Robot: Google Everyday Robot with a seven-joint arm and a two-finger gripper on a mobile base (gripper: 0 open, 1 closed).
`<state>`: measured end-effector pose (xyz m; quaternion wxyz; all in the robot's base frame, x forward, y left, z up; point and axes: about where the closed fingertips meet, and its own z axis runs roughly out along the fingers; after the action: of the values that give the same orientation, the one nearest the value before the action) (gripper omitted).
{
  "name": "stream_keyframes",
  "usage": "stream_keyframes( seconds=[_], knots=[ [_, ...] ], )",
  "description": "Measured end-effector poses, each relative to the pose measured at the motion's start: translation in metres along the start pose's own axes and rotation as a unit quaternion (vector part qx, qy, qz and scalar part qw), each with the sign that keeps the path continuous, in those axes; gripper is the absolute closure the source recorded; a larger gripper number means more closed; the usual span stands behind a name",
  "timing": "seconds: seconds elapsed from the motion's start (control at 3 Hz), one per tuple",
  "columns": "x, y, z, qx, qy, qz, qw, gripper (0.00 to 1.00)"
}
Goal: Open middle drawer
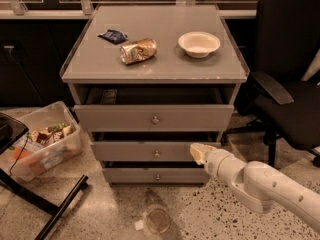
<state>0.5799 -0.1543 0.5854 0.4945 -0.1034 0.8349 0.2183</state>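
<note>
Big grey cabinet [165,66] filled the middle of the frame, three drawers stacked. The white arm [265,186] stretched in from the lower right. The middle drawer [125,151] sat dead centre, between the taller top drawer [115,118] and the shorter bottom drawer [127,175]. The gripper [199,152] was at the right end of that front, well right of the knob [156,154]; it was closed. The front looked rigid and should slide straight out. That small, smooth metal knob looked like the only hold and probably slippery, so it wanted a square, firm pinch.
</note>
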Motion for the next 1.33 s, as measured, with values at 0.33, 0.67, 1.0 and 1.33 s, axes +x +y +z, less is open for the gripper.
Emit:
stream_keyframes(
  seconds=[0.33,0.67,1.0,1.33],
  knots=[
    [0.0,0.0,0.0,0.0,0.0,0.0,1.0,1.0],
    [-0.004,-0.005,-0.007,0.03,-0.016,-0.004,0.9994,1.0],
    [0.003,-0.027,0.009,0.079,-0.03,-0.008,0.9964,1.0],
    [0.013,-0.053,0.035,0.134,-0.014,-0.017,0.9907,1.0]
  ],
)
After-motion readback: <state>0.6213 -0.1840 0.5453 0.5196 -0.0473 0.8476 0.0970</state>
